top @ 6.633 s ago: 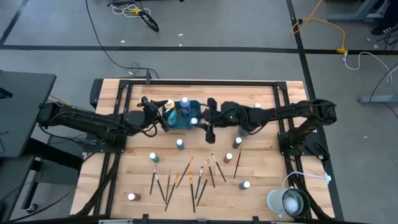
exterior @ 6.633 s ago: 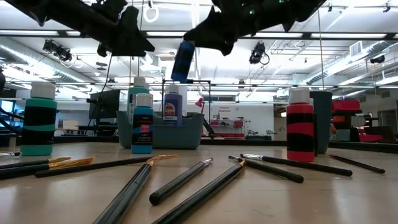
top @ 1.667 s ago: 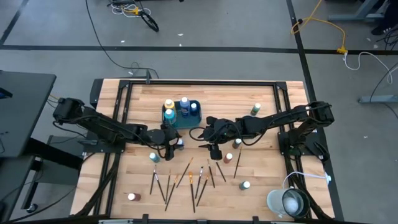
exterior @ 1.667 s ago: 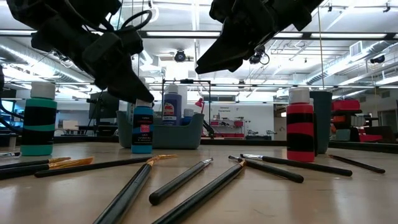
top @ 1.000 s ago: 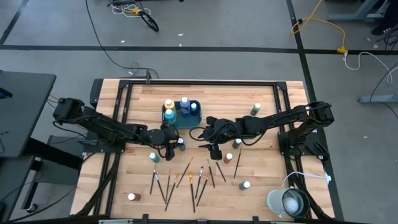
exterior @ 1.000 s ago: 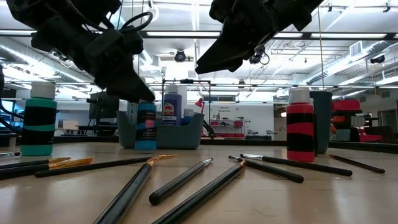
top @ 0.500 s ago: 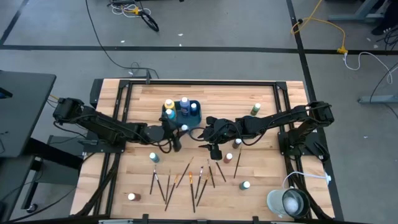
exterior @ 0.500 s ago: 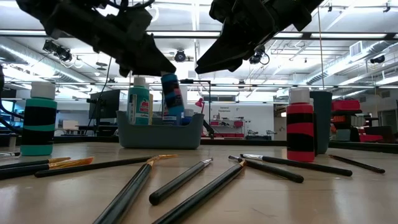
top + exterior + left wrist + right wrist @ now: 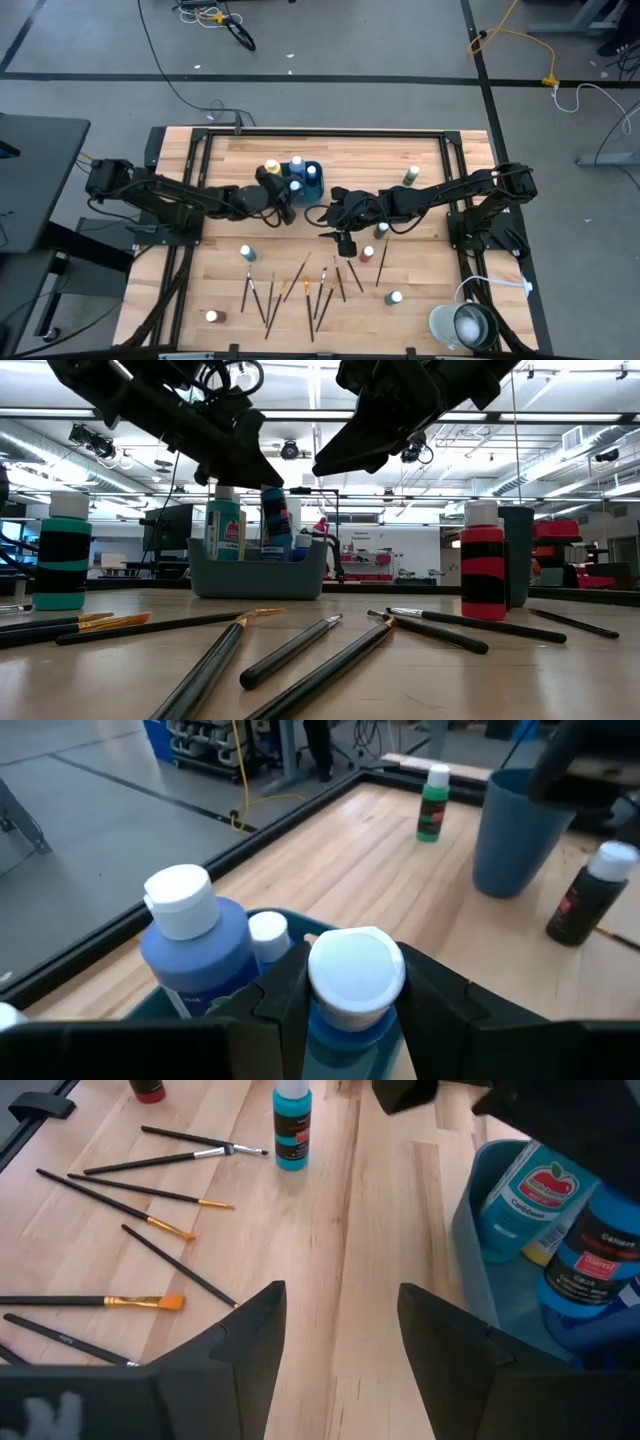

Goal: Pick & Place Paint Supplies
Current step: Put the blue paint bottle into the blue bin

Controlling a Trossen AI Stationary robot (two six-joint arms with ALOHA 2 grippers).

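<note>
I have the left gripper (image 9: 345,995) closed on a small blue paint bottle with a white cap (image 9: 356,970), held over the teal rectangular tray (image 9: 258,572) near the middle of the tabletop's far edge. The bottle hangs tilted above the tray's bottles, not yet set down.

The right gripper (image 9: 335,1330) waits with jaws partly open and nothing in them, low over the wooden tabletop (image 9: 420,290) just beside the tray, on the side toward the right edge.

Risks as I judge them:
- The tray already holds a larger blue white-capped bottle (image 9: 195,935), a teal-labelled one (image 9: 223,525) and at least one more. Space is tight; lowering the held bottle tilted could land it on a neighbour's cap, so it tips or lies across the others.
- My left gripper's fingers straddle the cap close to the big blue bottle. Opening them could nudge that bottle over.
- The right gripper sits close to the tray wall; a sideways move by either arm could bring them together or shove the tray.
- If the bottle slips early it may bounce out onto the thin wooden-handled paintbrushes (image 9: 300,285) scattered toward the near edge.

Writing: in the right wrist view one tray bottle carries a red apple logo; the word beneath it I cannot read with confidence. The dark blue bottle beside it has a black label, illegible.
</note>
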